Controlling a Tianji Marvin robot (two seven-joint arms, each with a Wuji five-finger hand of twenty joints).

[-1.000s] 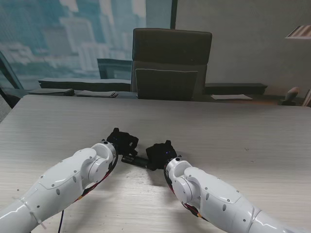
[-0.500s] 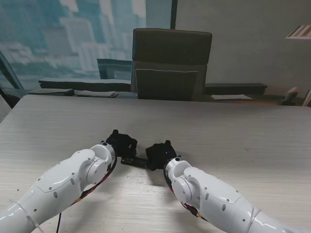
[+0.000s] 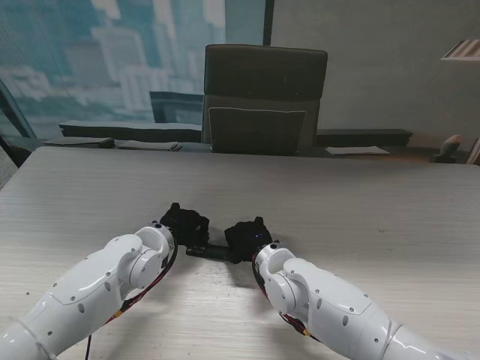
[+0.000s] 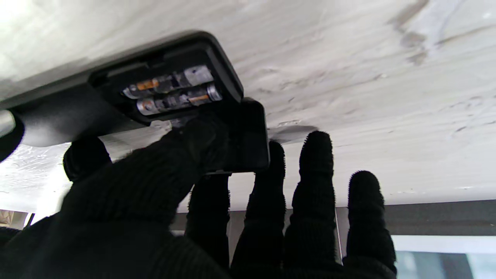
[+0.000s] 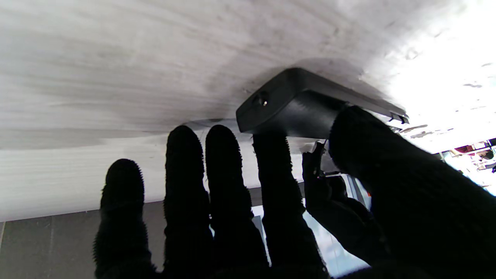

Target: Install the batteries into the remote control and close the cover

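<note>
Between both hands [image 3: 186, 223], remote [image 3: 208, 250] lies left-right.

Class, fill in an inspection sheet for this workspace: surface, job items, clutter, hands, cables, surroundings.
Surface: pale wood-grain table.
Job items: remote control lying on the table, compartment open, two batteries inside; cover off, at the compartment's end.
Clutter: nothing seen.
Hands: left hand pinches the cover; right hand grips the remote's other end.
Cables: red and black wires under the left forearm.
Surroundings: chair behind the table, window at left.
</note>
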